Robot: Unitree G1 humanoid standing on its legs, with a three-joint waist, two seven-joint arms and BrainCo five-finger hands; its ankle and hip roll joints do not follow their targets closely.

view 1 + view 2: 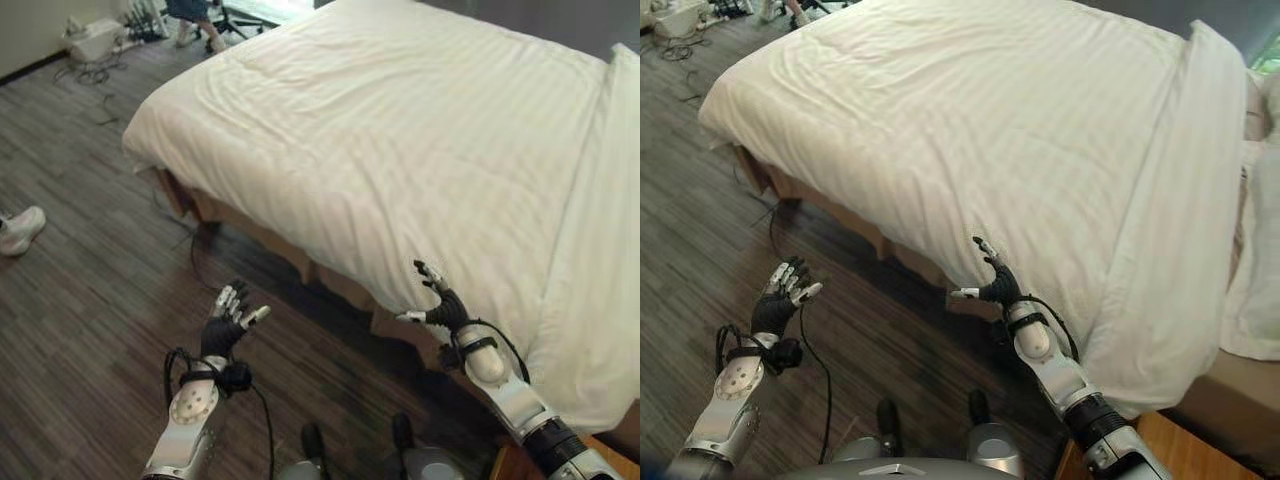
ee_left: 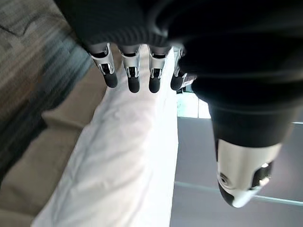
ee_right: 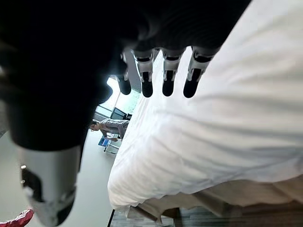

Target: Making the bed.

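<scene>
A white striped duvet (image 1: 400, 130) lies spread over the bed, hanging over its near side. Along the right, a folded band of the cover (image 1: 1185, 200) runs down to the near corner. My right hand (image 1: 445, 305) is open, held just off the duvet's hanging near edge, fingers straight and thumb out, touching nothing. My left hand (image 1: 228, 322) is open over the wooden floor, well short of the bed. In the right wrist view the duvet (image 3: 227, 132) shows past the straight fingers (image 3: 168, 82).
The tan bed base (image 1: 260, 240) shows under the duvet's edge. A person's foot in a white shoe (image 1: 20, 230) stands on the floor at the left. Boxes and cables (image 1: 95, 45) sit at the far left corner. A person (image 3: 111, 126) stands beyond the bed's far end. A pillow (image 1: 1260, 230) lies at the right.
</scene>
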